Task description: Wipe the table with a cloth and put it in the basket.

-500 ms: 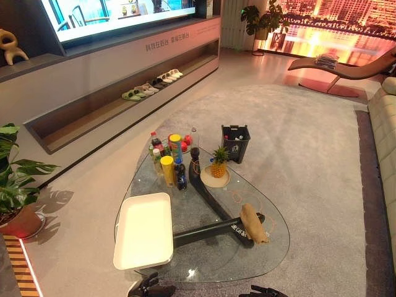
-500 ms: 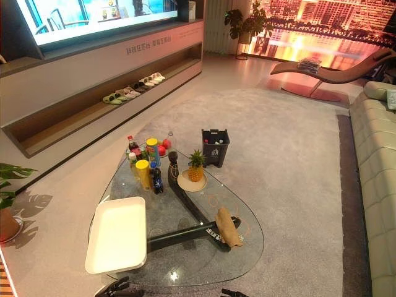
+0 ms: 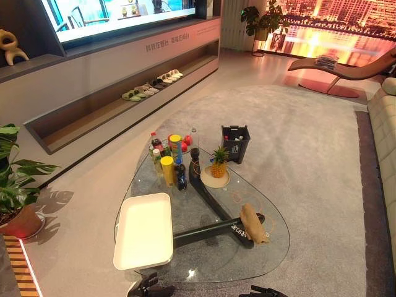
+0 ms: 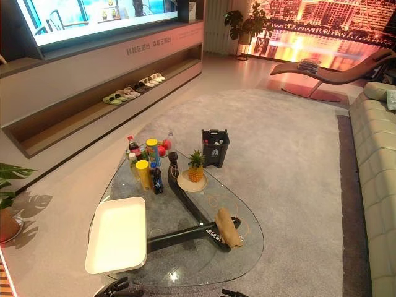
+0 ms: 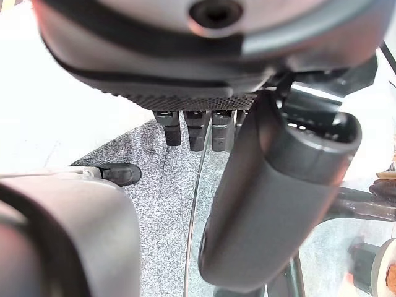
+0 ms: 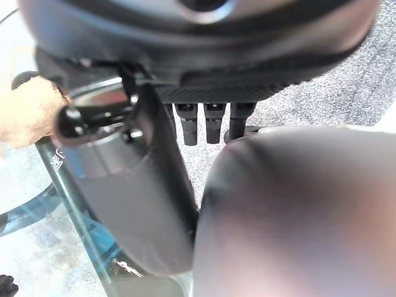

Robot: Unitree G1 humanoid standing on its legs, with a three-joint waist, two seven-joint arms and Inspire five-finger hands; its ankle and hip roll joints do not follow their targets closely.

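The left robot hand hung low at the near edge of the glass counter. Its fingers were straight and loose, and it held nothing. The right robot hand hung at the same edge, off to the other's right, its fingers likewise loose and its grasp empty.

The tan cloth lay bunched in a long roll on the counter. It was ahead of the right robot hand and well apart from it, over the end of the dark frame seen through the glass. In the right wrist view it showed past that hand's thumb, with nothing touching it.

The dark basket stood upright on the carpet, far ahead of the right robot hand and just beyond the counter's far edge. Some items sat inside it, too small to tell.

A white tray lay flat on the counter just ahead of the left robot hand, its near edge close to the counter's rim. Past the tray, farther ahead of that hand, a cluster of bottles stood upright. Just right of them, a pineapple stood on a plate. It was beyond the cloth as seen from the right robot hand, between the cloth and the basket.
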